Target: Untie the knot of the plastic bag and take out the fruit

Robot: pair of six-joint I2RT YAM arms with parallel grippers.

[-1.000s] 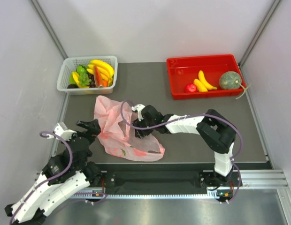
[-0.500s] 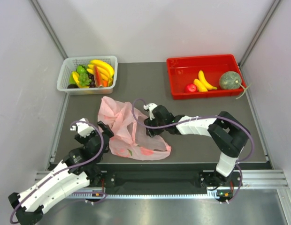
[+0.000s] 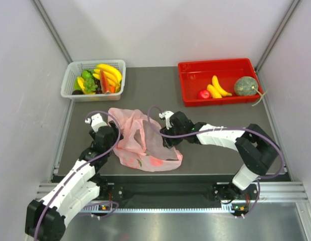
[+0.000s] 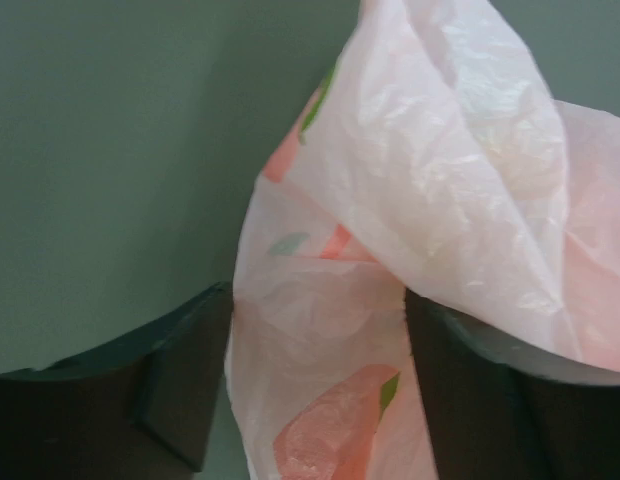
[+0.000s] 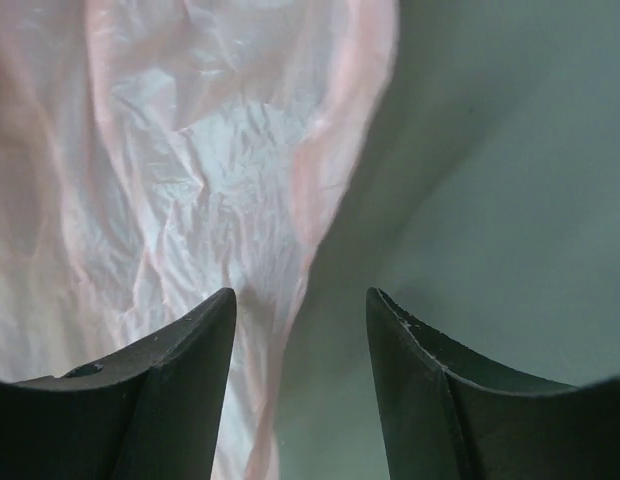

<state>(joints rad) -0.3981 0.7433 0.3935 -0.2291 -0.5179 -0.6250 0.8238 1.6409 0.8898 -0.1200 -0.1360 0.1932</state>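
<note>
The pink plastic bag (image 3: 145, 145) lies crumpled on the dark mat, with peach-and-leaf prints on its film. No knot shows on it. My left gripper (image 3: 115, 136) is at its left edge, open, with film (image 4: 320, 330) filling the gap between the fingers (image 4: 180, 380). My right gripper (image 3: 168, 138) is at the bag's right side, open, with the bag's edge (image 5: 260, 260) lying against its left finger (image 5: 170, 390). Yellow bananas (image 3: 218, 86), a small red fruit (image 3: 203, 94) and a green melon (image 3: 246, 86) lie in the red bin (image 3: 215, 63). Other fruit is hidden.
A white basket (image 3: 70, 80) at the back left holds larger bananas, green grapes and red-orange slices. Grey walls close in the left, right and back. The metal rail with the arm bases runs along the near edge.
My left arm swung in from the left and up to the bag's left edge. My right gripper moved right, and the bag shifted right and bunched up with it.
</note>
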